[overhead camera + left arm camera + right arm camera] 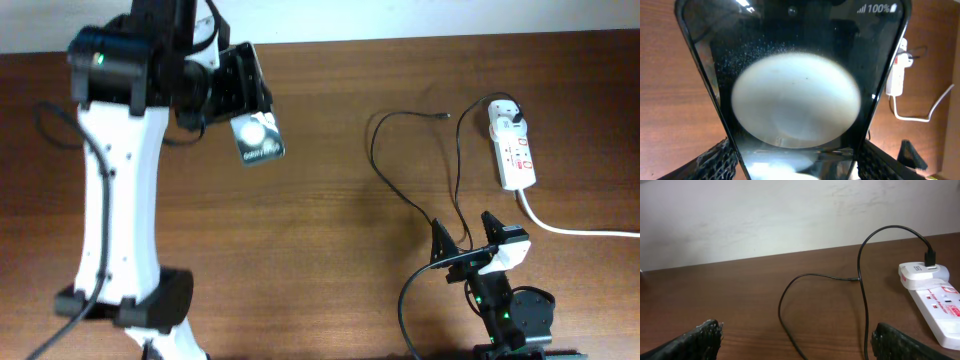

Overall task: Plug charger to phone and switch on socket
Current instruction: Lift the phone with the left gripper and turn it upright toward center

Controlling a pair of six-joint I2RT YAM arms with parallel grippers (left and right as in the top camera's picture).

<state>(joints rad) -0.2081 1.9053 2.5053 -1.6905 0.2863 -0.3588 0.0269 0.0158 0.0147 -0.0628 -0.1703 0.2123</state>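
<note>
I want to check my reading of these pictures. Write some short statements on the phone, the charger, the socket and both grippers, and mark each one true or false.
1. The left gripper holds the phone. True.
2. The charger is plugged into the phone. False: its connector tip lies loose on the table, apart from the phone.
3. The charger's white plug sits in the socket. True.
4. The right gripper grips the cable. False: its jaws stand open and hold nothing.
5. The phone lies flat on the table. False: it is held in the left gripper.

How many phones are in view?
1: the phone, held off the table in the left gripper at upper left. No other shows, though the arm could hide one.
</note>
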